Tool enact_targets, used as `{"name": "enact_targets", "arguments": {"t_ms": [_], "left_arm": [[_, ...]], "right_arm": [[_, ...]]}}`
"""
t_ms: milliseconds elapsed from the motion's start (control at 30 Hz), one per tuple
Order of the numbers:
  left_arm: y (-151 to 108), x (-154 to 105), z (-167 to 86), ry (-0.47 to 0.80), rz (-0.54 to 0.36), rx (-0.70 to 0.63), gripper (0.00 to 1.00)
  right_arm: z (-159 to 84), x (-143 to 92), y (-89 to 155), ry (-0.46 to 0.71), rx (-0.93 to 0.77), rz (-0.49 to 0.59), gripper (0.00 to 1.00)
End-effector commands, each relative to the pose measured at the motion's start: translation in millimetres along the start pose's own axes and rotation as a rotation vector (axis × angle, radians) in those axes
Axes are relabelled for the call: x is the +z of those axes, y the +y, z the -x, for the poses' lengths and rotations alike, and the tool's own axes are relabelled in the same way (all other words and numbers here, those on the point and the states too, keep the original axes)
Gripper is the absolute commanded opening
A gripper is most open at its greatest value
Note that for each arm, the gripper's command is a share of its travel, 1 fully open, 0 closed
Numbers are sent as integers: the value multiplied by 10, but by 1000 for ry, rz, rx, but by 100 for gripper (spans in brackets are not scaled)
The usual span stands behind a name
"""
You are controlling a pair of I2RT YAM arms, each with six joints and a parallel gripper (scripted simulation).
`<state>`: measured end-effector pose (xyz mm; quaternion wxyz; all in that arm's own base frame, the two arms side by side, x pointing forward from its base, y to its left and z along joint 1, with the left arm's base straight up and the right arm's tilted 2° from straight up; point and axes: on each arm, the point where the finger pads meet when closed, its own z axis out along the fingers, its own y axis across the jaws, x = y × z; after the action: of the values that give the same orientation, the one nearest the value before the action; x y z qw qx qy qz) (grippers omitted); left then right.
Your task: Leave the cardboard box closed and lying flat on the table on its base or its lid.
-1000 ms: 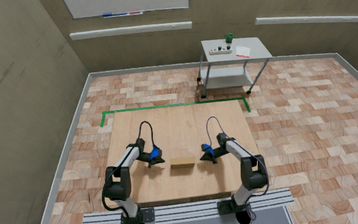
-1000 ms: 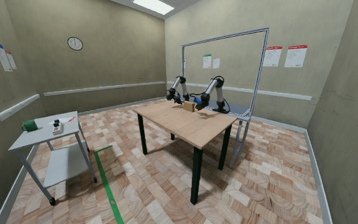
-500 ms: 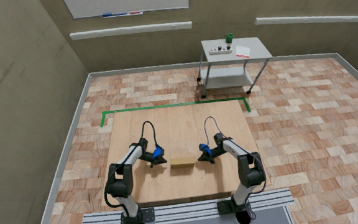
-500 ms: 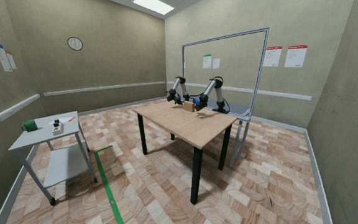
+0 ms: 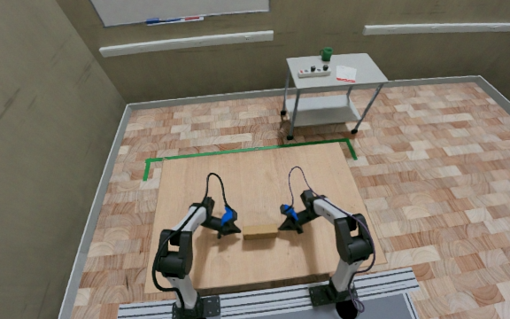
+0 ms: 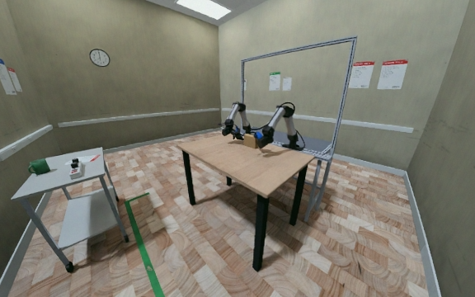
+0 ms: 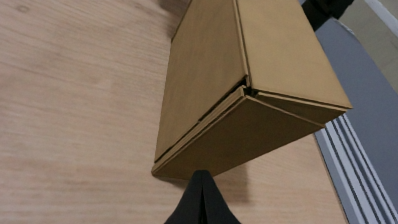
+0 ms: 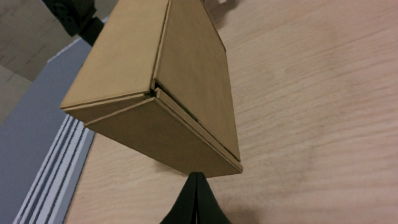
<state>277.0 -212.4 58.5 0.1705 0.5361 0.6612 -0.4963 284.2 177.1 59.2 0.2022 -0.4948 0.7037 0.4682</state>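
The closed brown cardboard box (image 5: pixel 259 232) (image 6: pixel 250 141) (image 7: pixel 207 75) (image 8: pixel 192 75) stands on a long narrow side on the table (image 5: pixel 255 186) (image 6: pixel 237 158), its large faces upright. In both wrist views thin dark gaps run along the corner seams, and a slanting line crosses the top of each end. My left gripper (image 5: pixel 240 231) (image 7: pixel 201 179) is shut and empty, its tips close to the box's left end. My right gripper (image 5: pixel 280 229) (image 8: pixel 196 180) is shut and empty, close to the right end. Contact at either end is unclear. The underside is hidden.
The rail base (image 5: pixel 255 299) carries both arms along the table's front edge. Each arm's cable loops above its wrist. A cart (image 5: pixel 370 71) (image 6: pixel 62 165) stands beyond the table, and a metal frame (image 6: pixel 299 50) rises behind the arms.
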Motion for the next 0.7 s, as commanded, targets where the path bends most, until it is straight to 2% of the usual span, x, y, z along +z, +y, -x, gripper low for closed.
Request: {"name": "enact_targets", "arguments": {"t_ms": [0,67,667], "left_arm": [[-1,58,43,-16,-29,-49,1],[-22,44,47,-18,-25,-48,1],[-46,59,69,-20,-14,-20,1]], "right_arm": [[128,39,-24,-26,2,11,1],[224,-18,15,-33,-34,-7,1],[143,33,83,-28,-8,6,1]]}}
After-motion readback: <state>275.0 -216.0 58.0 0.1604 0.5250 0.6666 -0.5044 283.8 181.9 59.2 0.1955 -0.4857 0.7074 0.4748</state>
